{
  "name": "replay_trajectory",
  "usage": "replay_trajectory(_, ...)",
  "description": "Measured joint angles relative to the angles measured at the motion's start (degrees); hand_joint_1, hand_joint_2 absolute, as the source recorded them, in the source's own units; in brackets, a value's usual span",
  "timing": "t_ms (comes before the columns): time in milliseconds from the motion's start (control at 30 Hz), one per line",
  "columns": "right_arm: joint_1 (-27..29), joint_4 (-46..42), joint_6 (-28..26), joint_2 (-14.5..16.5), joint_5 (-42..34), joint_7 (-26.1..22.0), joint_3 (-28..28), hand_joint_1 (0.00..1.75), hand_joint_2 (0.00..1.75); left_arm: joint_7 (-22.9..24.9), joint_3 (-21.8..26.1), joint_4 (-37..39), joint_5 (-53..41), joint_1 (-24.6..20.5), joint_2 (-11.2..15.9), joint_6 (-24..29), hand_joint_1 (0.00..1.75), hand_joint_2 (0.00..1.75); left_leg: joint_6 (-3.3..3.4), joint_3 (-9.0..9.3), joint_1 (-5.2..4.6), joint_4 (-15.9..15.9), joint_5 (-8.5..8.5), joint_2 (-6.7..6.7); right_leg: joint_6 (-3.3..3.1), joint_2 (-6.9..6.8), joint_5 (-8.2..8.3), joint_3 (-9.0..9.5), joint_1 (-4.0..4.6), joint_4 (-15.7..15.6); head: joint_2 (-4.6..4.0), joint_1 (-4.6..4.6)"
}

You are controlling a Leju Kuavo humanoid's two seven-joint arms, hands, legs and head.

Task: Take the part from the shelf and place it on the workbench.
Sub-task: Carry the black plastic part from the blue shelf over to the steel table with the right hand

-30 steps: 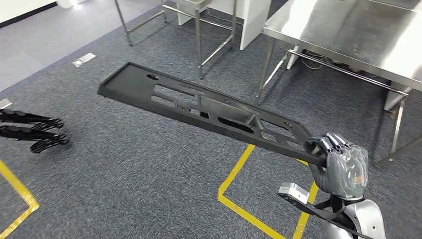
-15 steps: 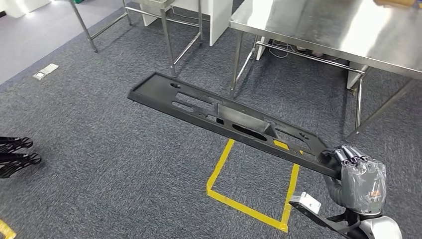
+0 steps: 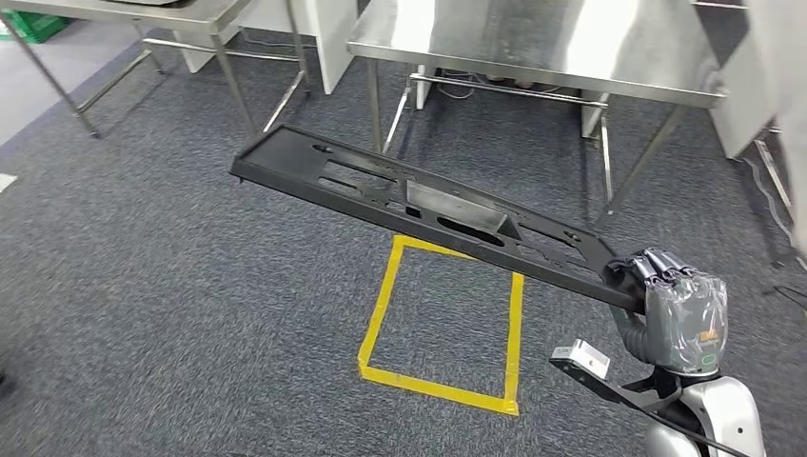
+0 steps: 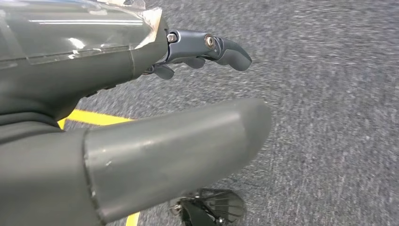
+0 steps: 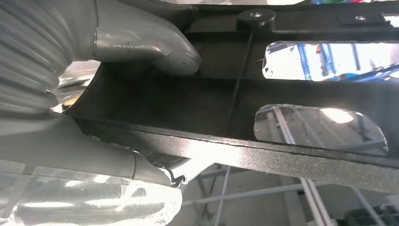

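The right hand [image 3: 678,319], at five o'clock in the head view, has its fingers [image 3: 657,269] curled tight around one end of the long, flat black plastic part [image 3: 419,209], held in the air above the grey carpet [image 3: 190,314]. The part, pierced with slots and holes, reaches toward ten o'clock over a yellow tape rectangle [image 3: 442,324], short of the shiny steel counter [image 3: 533,43] at twelve o'clock. The left hand [image 4: 141,117] hangs over the carpet, fingers [image 4: 221,47] loosely apart and holding nothing.

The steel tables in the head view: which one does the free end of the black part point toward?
The smaller table, on the left. The part, held at one end by the right hand, reaches toward it; the other, larger table stands directly ahead.
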Motion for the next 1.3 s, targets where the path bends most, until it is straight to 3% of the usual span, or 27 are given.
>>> replay_trajectory(67,-0.83,0.42,0.0,0.03,-0.24,-0.17,0.06,1.75,1.75,0.02,0.07,0.0,0.11,0.02,0.05,0.03,0.0,0.0,0.26,0.64,-0.16,-1.86,0.26,-1.06,0.75,1.24,0.28,-0.65,0.18,0.05,0.0,0.1)
replay_trajectory(133,-1.43,0.82,-0.01,0.02,-0.45,-0.3,0.12,1.75,1.75,0.01,0.09,-0.01,0.17,0.01,0.04,0.07,0.0,0.0,1.01,0.69,-0.45,-2.22,0.72,0.45,1.62,1.8,0.53,-1.32,0.16,0.06,0.0,0.21)
replay_trajectory(200,-2.02,1.2,0.0,-0.02,-0.66,-0.43,0.22,1.75,1.75,-0.06,0.09,-0.02,0.22,0.01,0.03,0.1,0.0,0.0,1.87,0.84,-0.43,-2.85,1.22,1.98,1.85,-0.83,-0.91,-3.02,0.32,2.94,0.0,0.58)
replay_trajectory(267,-2.52,1.55,0.01,-0.04,-0.82,-0.53,0.41,1.75,1.75,-0.11,0.09,-0.02,0.28,0.12,0.05,0.13,0.0,0.0,2.24,0.8,-0.51,-3.06,1.35,3.55,1.64,-3.95,-4.24,-6.55,0.4,10.23,0.0,1.14)
replay_trajectory(333,-2.66,1.95,0.01,-0.04,-1.01,-0.59,0.62,1.75,1.75,-0.11,0.1,-0.02,0.38,0.25,0.07,0.15,0.0,0.0,2.24,0.67,-0.62,-3.03,1.32,5.21,1.98,-4.63,-6.49,-9.52,0.34,16.65,0.0,1.4)
replay_trajectory(367,-2.67,2.15,0.01,-0.04,-1.08,-0.62,0.69,1.75,1.75,-0.11,0.11,-0.02,0.51,0.27,0.08,0.15,0.0,0.0,2.2,0.65,-0.63,-3.02,1.28,6.0,2.38,-4.77,-6.36,-9.43,0.29,16.88,0.0,1.46)
replay_trajectory(400,-2.75,2.35,0.01,-0.05,-1.14,-0.66,0.73,1.75,1.75,-0.11,0.12,-0.01,0.65,0.28,0.07,0.15,0.0,0.0,2.12,0.71,-0.63,-3.01,1.21,6.75,2.87,-5.12,-5.39,-8.03,0.23,14.58,0.0,1.57)
replay_trajectory(467,-3.07,2.64,0.03,-0.06,-1.19,-0.8,0.77,1.75,1.75,-0.11,0.12,-0.01,0.87,0.27,0.07,0.15,0.0,0.0,1.76,1.01,-0.78,-2.96,0.94,8.05,3.49,-7.65,-2.5,-3.06,0.23,5.77,0.0,1.84)
replay_trajectory(533,-3.43,2.89,0.05,-0.07,-1.2,-0.92,0.87,1.75,1.75,-0.15,0.12,-0.01,0.92,0.26,0.09,0.15,0.0,0.0,1.2,1.37,-1.17,-2.87,0.59,9.09,3.13,-9.72,-0.85,-0.02,0.61,0.37,0.0,1.9)
replay_trajectory(567,-3.53,3.02,0.05,-0.08,-1.21,-0.96,0.93,1.75,1.75,-0.16,0.12,-0.01,0.94,0.26,0.12,0.15,0.0,0.0,0.97,1.51,-1.35,-2.84,0.43,9.6,2.78,-9.74,-0.68,0.18,0.77,-0.05,0.0,1.79)
replay_trajectory(633,-3.56,3.27,0.06,-0.09,-1.22,-0.97,1.03,1.75,1.75,-0.18,0.12,-0.02,0.95,0.22,0.15,0.15,0.0,0.0,0.48,1.66,-1.26,-2.68,0.07,10.36,2.22,-8.26,-0.43,0.08,0.35,-0.06,0.01,1.46)
replay_trajectory(700,-3.73,3.43,0.04,-0.09,-1.17,-1.0,1.07,1.75,1.75,-0.18,0.12,-0.02,0.96,0.22,0.17,0.15,0.0,0.0,-0.11,0.99,-0.84,-0.71,-1.56,8.49,1.35,-7.08,-0.25,0.01,-0.23,-0.07,0.01,1.18)
replay_trajectory(767,-3.99,3.51,-0.12,-0.07,-0.7,-1.22,1.16,1.75,1.75,-0.17,0.13,-0.01,0.96,0.28,0.19,0.11,0.0,0.0,-0.49,-1.96,-0.6,5.75,-5.21,5.21,0.43,-6.17,-0.14,-0.08,-0.28,-0.09,0.0,0.68)
replay_trajectory(833,-4.08,3.58,-0.38,-0.01,0.01,-1.48,1.34,1.75,1.75,-0.03,0.15,0.0,0.96,0.37,0.19,-0.07,0.0,0.0,-0.61,-5.75,-0.55,12.87,-7.87,3.89,0.07,-5.27,-0.09,-0.21,-0.16,-0.07,0.0,0.24)
replay_trajectory(867,-4.08,3.6,-0.5,0.02,0.26,-1.54,1.42,1.75,1.75,0.15,0.15,0.0,0.96,0.39,0.19,-0.22,0.0,0.0,-0.61,-6.62,-0.53,14.03,-7.61,3.77,0.03,-4.8,-0.08,-0.22,-0.12,-0.04,0.0,0.14)
replay_trajectory(900,-4.08,3.61,-0.56,0.02,0.38,-1.57,1.49,1.75,1.75,0.36,0.16,0.0,0.96,0.4,0.21,-0.35,0.0,0.0,-0.57,-6.28,-0.48,12.74,-6.16,3.76,0.04,-4.42,-0.08,-0.18,-0.13,0.0,0.0,0.08)
replay_trajectory(967,-4.11,3.61,-0.61,0.0,0.47,-1.61,1.59,1.75,1.75,0.73,0.16,0.0,0.91,0.4,0.28,-0.58,0.0,0.0,-0.47,-2.98,-0.26,5.19,-1.89,3.56,0.14,-3.8,-0.13,-0.13,-0.16,0.22,0.0,-0.08)
replay_trajectory(1033,-4.2,3.61,-0.62,-0.11,0.49,-1.62,1.67,1.75,1.75,0.93,0.16,0.0,0.86,0.39,0.3,-0.75,0.0,0.0,-0.32,-0.42,-0.19,-0.64,0.44,3.2,0.46,-3.39,-0.27,-0.4,0.28,0.56,0.0,-0.12)
replay_trajectory(1133,-4.22,3.59,-0.84,-0.44,0.49,-1.62,1.71,1.75,1.75,1.02,0.18,0.0,1.02,0.45,0.23,-1.2,0.0,0.0,-0.09,-0.3,-0.58,-1.6,0.86,3.11,0.84,-3.26,-0.36,-0.74,1.07,0.74,0.01,0.4)
replay_trajectory(1300,-4.31,3.59,-1.03,-0.83,0.28,-1.62,1.79,1.75,1.75,0.07,0.32,0.0,1.38,0.52,0.27,-3.55,0.0,0.0,0.72,-0.55,-1.29,-1.56,1.05,2.95,1.39,-3.32,-0.01,-0.66,0.87,0.29,0.0,0.75)
